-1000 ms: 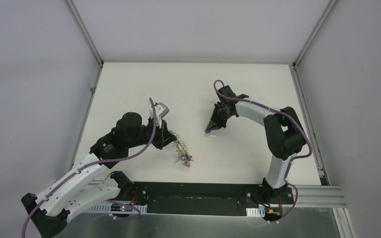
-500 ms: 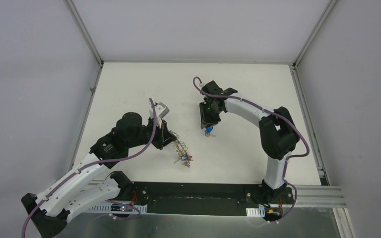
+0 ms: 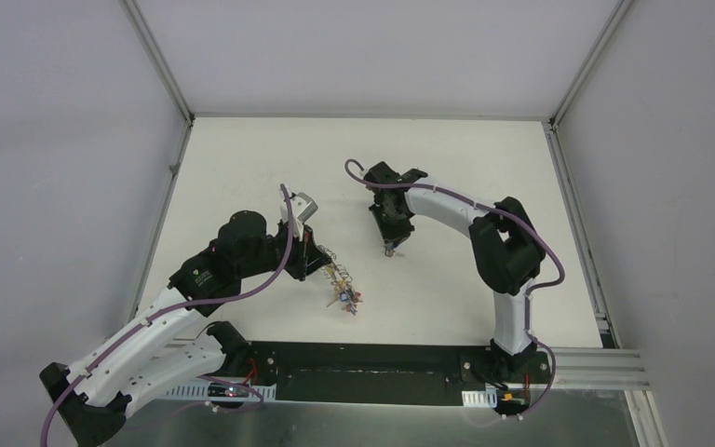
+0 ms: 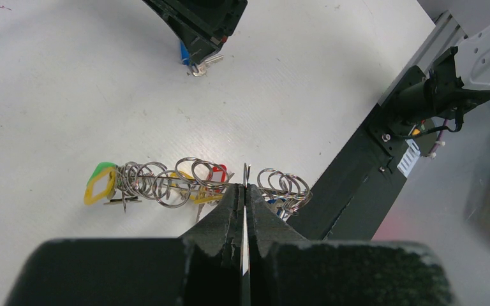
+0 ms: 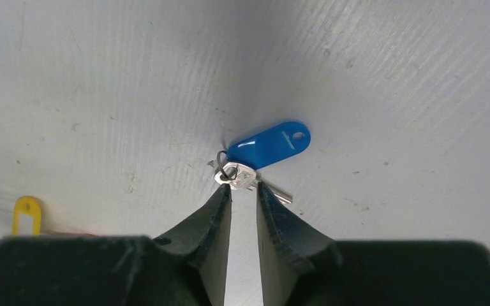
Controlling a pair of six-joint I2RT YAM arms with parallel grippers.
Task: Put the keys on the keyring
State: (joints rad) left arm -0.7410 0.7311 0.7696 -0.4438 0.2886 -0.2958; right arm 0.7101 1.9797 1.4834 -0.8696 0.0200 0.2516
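On the left, we see the black left gripper (image 4: 244, 189) clenched tight on one loop of the silvery, chain-like metal keyring (image 4: 159, 182). The keyring hangs down from the raised gripper, its red, green and yellow tags towards the lower end. Well to the right, the black right gripper (image 5: 244, 189) stands over the small silver metal key (image 5: 237, 173) with the oblong blue plastic tag (image 5: 269, 145) — flat on the table, apart from the keyring. Its jaws are narrowly parted astride the key's head; whether they pinch it we cannot tell. Our worry: the key lies so flat that the tips may close above it and skid it away — or catch only an edge and drop it.
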